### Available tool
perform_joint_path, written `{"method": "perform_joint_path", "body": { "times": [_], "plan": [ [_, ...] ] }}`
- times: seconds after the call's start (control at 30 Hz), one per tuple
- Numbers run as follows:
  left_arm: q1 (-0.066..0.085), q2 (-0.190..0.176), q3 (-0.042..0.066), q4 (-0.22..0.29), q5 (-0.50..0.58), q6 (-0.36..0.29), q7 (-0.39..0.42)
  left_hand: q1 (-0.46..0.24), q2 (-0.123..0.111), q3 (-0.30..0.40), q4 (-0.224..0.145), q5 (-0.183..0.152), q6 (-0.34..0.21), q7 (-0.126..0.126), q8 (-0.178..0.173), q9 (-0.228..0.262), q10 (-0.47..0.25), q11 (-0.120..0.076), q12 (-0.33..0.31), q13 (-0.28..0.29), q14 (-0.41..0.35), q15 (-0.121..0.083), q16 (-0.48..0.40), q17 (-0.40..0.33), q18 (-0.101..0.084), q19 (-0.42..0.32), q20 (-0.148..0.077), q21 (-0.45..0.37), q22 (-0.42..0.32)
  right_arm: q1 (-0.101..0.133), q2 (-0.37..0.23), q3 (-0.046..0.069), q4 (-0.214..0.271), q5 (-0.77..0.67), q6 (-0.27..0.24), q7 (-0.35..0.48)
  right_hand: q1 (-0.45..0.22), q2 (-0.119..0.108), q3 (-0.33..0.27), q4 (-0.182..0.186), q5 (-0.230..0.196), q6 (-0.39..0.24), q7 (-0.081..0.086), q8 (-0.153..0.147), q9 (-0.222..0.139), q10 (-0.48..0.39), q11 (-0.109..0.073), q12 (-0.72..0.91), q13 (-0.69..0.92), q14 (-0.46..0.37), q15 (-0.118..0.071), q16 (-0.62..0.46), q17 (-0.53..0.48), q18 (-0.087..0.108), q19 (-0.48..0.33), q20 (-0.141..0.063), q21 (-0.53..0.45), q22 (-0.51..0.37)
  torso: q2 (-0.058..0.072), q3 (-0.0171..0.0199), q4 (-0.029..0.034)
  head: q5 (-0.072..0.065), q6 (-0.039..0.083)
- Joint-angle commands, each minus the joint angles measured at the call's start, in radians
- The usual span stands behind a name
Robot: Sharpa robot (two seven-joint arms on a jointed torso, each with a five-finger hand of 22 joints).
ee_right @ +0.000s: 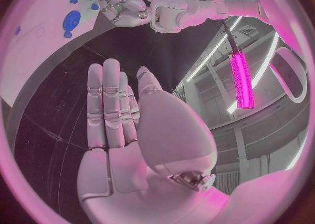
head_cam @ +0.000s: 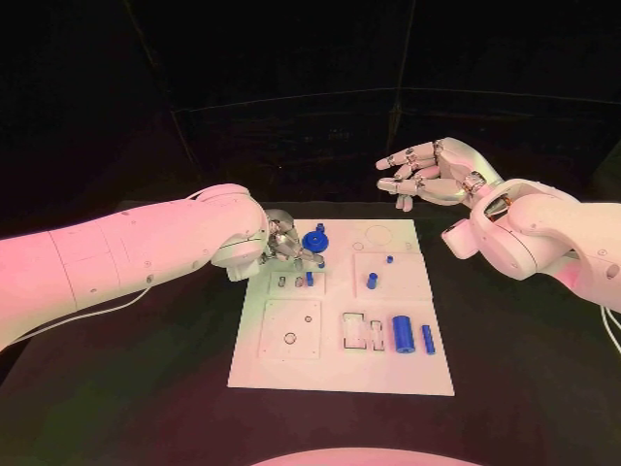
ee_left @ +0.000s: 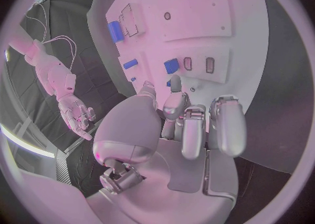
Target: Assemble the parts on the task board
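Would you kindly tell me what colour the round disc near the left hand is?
Blue; the disc shows best in the head view.

Robotics lab or demo space, black-draped table (head_cam: pixel 535 388), ceiling strip lights (ee_right: pixel 211 58), magenta light tube (ee_right: pixel 241 79)

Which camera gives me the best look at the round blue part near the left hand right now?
The head view: the round blue part sits in plain sight on the task board, just beside the left hand. The right wrist view shows it small and distant. In the left wrist view I cannot pick it out.
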Motion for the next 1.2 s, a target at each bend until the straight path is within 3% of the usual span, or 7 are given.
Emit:
{"method": "perform_joint_path", "body": {
  "times": [0.03,0.27,0.4,0.67,1.2],
  "plan": [
    [0.002,0.012,0.0,-0.015,-0.012,0.052,-0.022,-0.006,0.004,-0.005,-0.001,-0.006,-0.008,0.001,0.004,0.001,0.003,-0.002,0.006,0.001,0.106,-0.008,0.003,0.263,-0.015,0.013,-0.003,0.004,0.001,0.002,0.004,0.001,-0.002,0.005,-0.007,0.008,0.012,-0.001,-0.008,0.001,0.004,-0.007,0.0,0.001,-0.001,-0.005,0.003,-0.005,-0.002,0.003,0.002,-0.007,0.001,0.003,0.007,0.001,-0.006,-0.002,0.0,-0.0003,0.0016,0.0,-0.004],
    [0.002,0.029,0.0,-0.041,-0.012,0.077,-0.029,-0.001,0.005,-0.012,-0.002,-0.006,-0.013,0.001,0.011,0.009,0.003,-0.002,0.008,0.003,0.106,-0.008,0.003,0.263,-0.015,0.013,-0.003,0.004,0.002,0.002,0.014,0.001,-0.005,0.005,0.003,0.004,0.014,0.001,-0.009,0.002,0.004,-0.01,0.001,0.002,0.0,-0.007,0.004,-0.005,-0.004,0.003,0.003,-0.013,0.003,0.003,0.007,0.001,-0.01,-0.004,0.001,-0.001,-0.0011,0.008,-0.01],
    [0.002,0.036,-0.007,-0.05,-0.012,0.088,-0.028,0.006,0.007,-0.014,-0.003,-0.006,-0.017,0.001,0.015,0.015,0.002,-0.002,0.01,0.005,0.106,-0.008,0.003,0.263,-0.015,0.013,-0.003,0.005,0.004,0.002,0.019,0.001,-0.007,0.005,0.009,0.004,0.012,0.004,-0.011,0.005,0.003,-0.013,0.002,0.002,0.0,-0.008,0.005,-0.004,-0.005,0.003,0.004,-0.017,0.004,0.003,0.008,0.002,-0.013,-0.006,0.0,-0.0018,0.0027,0.005,-0.014],
    [0.0,0.053,-0.018,-0.068,-0.012,0.1,-0.022,0.019,0.01,-0.018,-0.005,-0.006,-0.021,0.001,0.023,0.024,0.003,-0.002,0.013,0.008,0.106,-0.008,0.003,0.263,-0.016,0.012,-0.003,0.006,0.006,0.002,0.034,0.0,-0.017,0.005,0.014,0.006,0.009,0.007,-0.014,0.01,-0.002,-0.015,0.003,0.004,0.0,-0.011,0.006,-0.003,-0.007,0.003,0.005,-0.024,0.006,0.003,0.008,0.003,-0.018,-0.009,0.001,-0.001,0.0029,0.006,-0.017],
    [-0.002,0.077,-0.021,-0.093,-0.012,0.109,-0.015,0.037,0.017,-0.021,-0.008,-0.006,-0.026,0.0,0.034,0.036,0.004,-0.003,0.018,0.013,0.106,-0.009,0.003,0.263,-0.016,0.012,-0.003,0.007,0.008,0.002,0.047,0.0,-0.031,0.005,0.016,0.005,0.011,0.01,-0.017,0.011,-0.004,-0.024,0.005,0.003,0.0,-0.015,0.007,-0.002,-0.009,0.004,0.006,-0.033,0.009,0.003,0.009,0.005,-0.024,-0.012,0.0,-0.0007,0.0014,0.01,-0.024]
  ]
}}
